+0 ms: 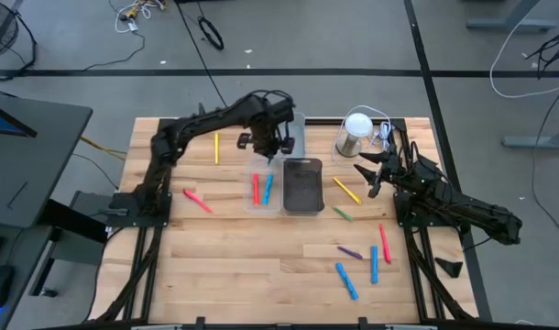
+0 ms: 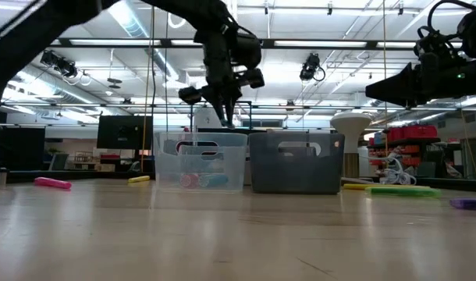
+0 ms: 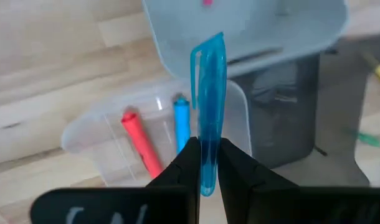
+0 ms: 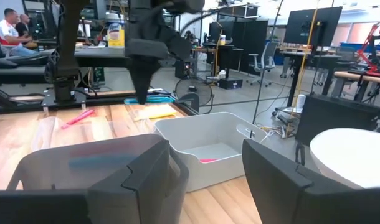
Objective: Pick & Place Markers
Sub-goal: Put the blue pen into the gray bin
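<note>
My left gripper (image 1: 268,154) hangs over the far end of a clear bin (image 1: 266,191), shut on a light-blue marker (image 3: 209,106). A red marker (image 3: 140,143) and a blue marker (image 3: 182,127) lie on that bin's floor. A dark bin (image 1: 302,185) stands right beside the clear bin. Loose markers lie on the wooden table: yellow (image 1: 216,147), pink (image 1: 197,200), yellow (image 1: 346,190), green (image 1: 342,214), purple (image 1: 350,251), red (image 1: 385,243) and two blue (image 1: 374,264). My right gripper (image 1: 367,174) waits open at the table's right, level, touching nothing. My left gripper pinches the light-blue marker near one end (image 3: 207,163) between its two fingers (image 3: 189,163), coming from above and pointing down. The marker's clip end (image 3: 205,53) sticks out past the fingers. The marker is lifted clear, above the clear bin.
A second pale bin (image 1: 293,133) stands at the far side behind the two bins, with something pink (image 4: 207,160) on its floor. A jar with a white lid (image 1: 357,131) stands far right, close to my right arm. Bare table lies at the near middle and left.
</note>
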